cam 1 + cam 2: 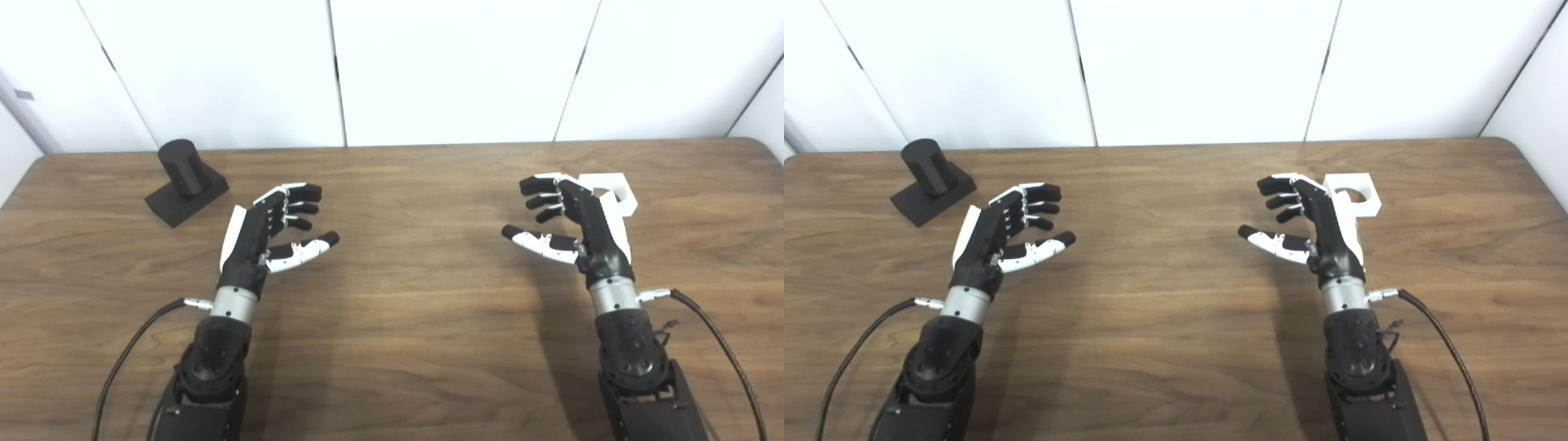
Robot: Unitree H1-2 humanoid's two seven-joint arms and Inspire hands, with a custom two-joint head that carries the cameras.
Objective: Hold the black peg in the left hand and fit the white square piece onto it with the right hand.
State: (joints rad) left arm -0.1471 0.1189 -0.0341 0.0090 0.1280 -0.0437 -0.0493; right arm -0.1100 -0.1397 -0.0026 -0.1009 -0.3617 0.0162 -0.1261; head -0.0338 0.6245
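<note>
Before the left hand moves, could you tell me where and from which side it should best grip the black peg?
Probably the flat square base, pinched from its near right side, leaving the upright cylinder free. The open left hand lies to that side, and the cylinder must stay bare for the white square piece.

The black peg sits in the upper left of the frame, near the far edge of the wooden table. It is a short, matte cylinder rising from a flat, square black base, leaning slightly toward the back left, with the base turned at an angle to the table edge. The white square piece lies flat in the upper right, a blocky white part with a round hole through it, its left side partly hidden from view.
</note>
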